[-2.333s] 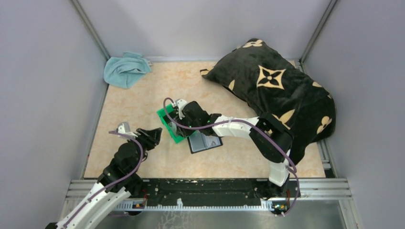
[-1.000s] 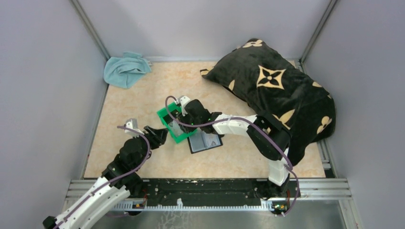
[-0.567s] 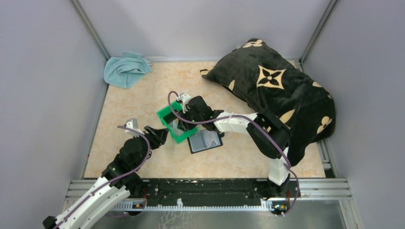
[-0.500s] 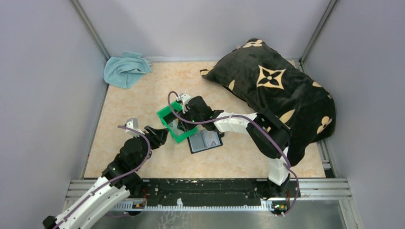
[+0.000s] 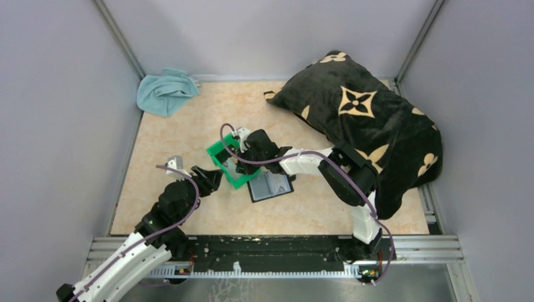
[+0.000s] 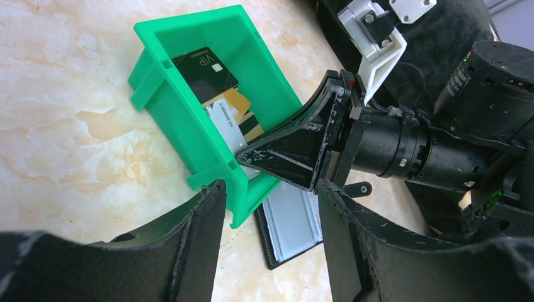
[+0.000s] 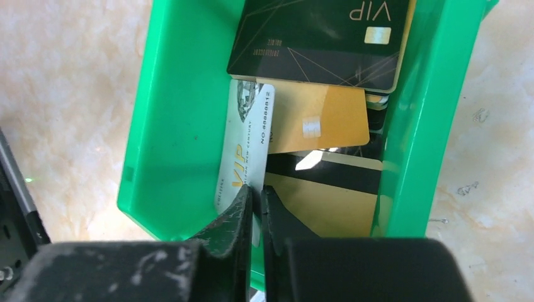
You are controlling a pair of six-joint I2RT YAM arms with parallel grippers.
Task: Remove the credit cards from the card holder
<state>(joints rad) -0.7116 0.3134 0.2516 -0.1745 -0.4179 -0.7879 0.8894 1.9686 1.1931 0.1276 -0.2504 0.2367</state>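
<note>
The black card holder (image 5: 271,186) lies open on the table, its grey-blue panels up, just right of the green bin (image 5: 217,157); it also shows in the left wrist view (image 6: 293,220). Inside the bin (image 7: 176,94) lie a black VIP card (image 7: 321,38), a gold card (image 7: 321,119) and another gold card with a black stripe. My right gripper (image 7: 256,192) reaches down into the bin, shut on the edge of a pale grey-white VIP card (image 7: 247,145). My left gripper (image 6: 269,185) is open and empty at the bin's near corner.
A large black pillow with tan flower marks (image 5: 365,119) fills the right back of the table. A crumpled light-blue cloth (image 5: 165,91) lies at the back left corner. Grey walls close in on three sides.
My left gripper has moved right, up to the bin's near corner. My right gripper stays over the bin and has shifted slightly, uncovering more of the card holder.
</note>
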